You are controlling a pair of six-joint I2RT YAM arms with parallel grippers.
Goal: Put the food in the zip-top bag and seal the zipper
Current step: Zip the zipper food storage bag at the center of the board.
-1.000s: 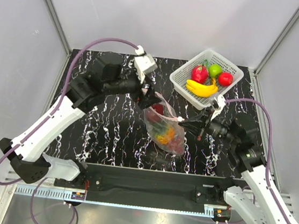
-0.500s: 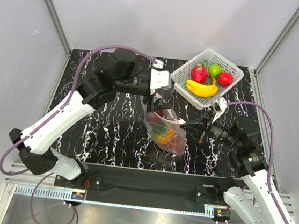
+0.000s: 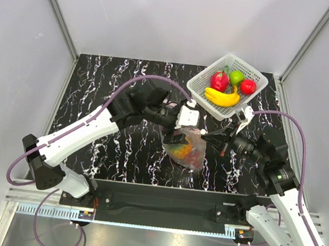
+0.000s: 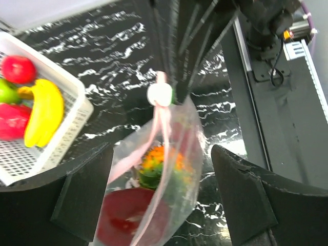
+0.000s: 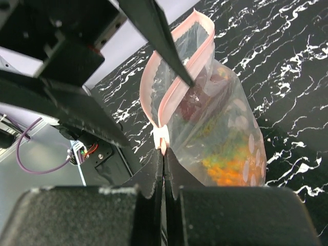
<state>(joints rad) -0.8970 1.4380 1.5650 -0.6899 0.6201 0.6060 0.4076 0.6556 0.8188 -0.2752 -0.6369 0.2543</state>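
Stage: food [image 4: 163, 163] (orange pineapple, dark red piece) already inside zip-top bag [image 3: 186, 148], which stands upright mid-surface. Zipper [image 4: 163, 128] judged part open, far end of mouth gaping; sealing left to do. Right hand [image 5: 163, 152] pinched shut on zipper end beside white slider [image 4: 159, 95]. Left hand [image 4: 163, 192] wide, straddling bag from above. Surface [image 3: 116, 76]: black, white-veined. White basket [image 3: 201, 88] of spare fruit at far right. Room: pale walls [image 3: 182, 18], aluminium corner posts.

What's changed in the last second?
The left gripper swung right and toward the near edge, from beside the zip-top bag to over it, open jaws now straddling its zipper. Nothing was taken or let go. The right gripper stayed shut on the bag's zipper end; the basket did not move.
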